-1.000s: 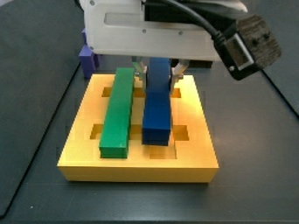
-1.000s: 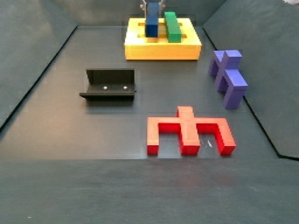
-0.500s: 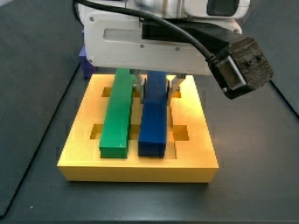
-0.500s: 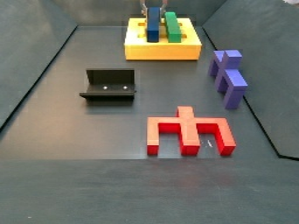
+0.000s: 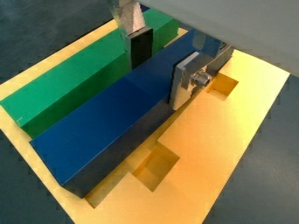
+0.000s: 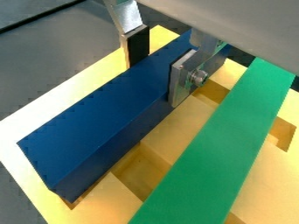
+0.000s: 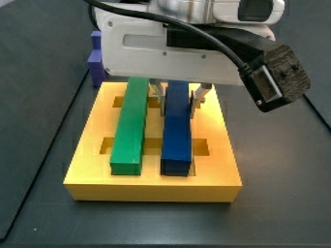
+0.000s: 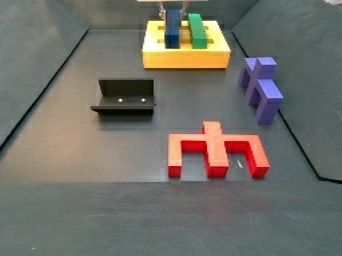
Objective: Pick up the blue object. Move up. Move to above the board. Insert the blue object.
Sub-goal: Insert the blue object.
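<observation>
Two long bars are lying side by side on the board [image 7: 91,180], which is sitting at the far edge of the worktop [image 8: 80,200] in a side view, near the middle of that edge. Going left to right in the close side view, the green bar [image 7: 130,124] is resting in one groove, and the blue object [image 7: 177,136] is lying parallel just beside it, its near end close to the board's near edge. Whether it is fully seated in its groove I cannot tell; it is looking level and about as high as the green bar.

The gripper [image 5: 162,54] is hanging over the middle of the blue object. In both wrist views the jaws are standing on either side of the bar, one silver finger [image 6: 184,75] pressing flat against its side face, so they are closed on its width, not spread beyond it.

The blue object is looking stiff and light, a plain smooth block with flat parallel sides, probably a little slippery. Those long side faces are the place to grip; holding near one end, unlike here, would be leaving the free end liable to droop or jam.

Elsewhere the fixture [image 8: 123,98], a purple stepped block [image 8: 262,88] and a red piece [image 8: 217,152] are sitting well apart.
</observation>
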Motion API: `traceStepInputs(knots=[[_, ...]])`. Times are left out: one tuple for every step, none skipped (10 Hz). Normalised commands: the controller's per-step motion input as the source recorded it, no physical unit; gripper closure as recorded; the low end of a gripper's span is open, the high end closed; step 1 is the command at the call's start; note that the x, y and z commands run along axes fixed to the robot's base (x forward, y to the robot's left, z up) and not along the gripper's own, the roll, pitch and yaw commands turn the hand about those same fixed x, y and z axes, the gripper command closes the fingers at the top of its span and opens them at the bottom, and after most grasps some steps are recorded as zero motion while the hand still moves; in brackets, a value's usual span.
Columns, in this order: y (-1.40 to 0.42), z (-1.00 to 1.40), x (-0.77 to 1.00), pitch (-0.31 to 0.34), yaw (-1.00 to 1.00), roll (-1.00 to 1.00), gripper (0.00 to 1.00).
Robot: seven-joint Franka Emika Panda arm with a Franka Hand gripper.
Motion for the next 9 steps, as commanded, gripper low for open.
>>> traceStepInputs(knots=[[0.05,-0.23,0.19,0.14,0.06,0.18,1.0],[0.02,-0.23,0.21,0.13,0.06,0.17,1.0],[0.03,-0.22,0.17,0.12,0.07,0.16,1.0],[0.03,-0.2,0.27,0.134,0.19,0.18,1.0],[0.05,-0.19,0.29,0.134,0.19,0.16,1.0],[0.03,-0.19,0.29,0.13,0.17,0.15,1.0],[0.03,-0.17,0.29,0.134,0.16,0.14,1.0],[0.0,-0.18,0.27,0.121,0.13,0.12,1.0],[0.0,-0.21,0.07,0.059,0.02,0.1,1.0]])
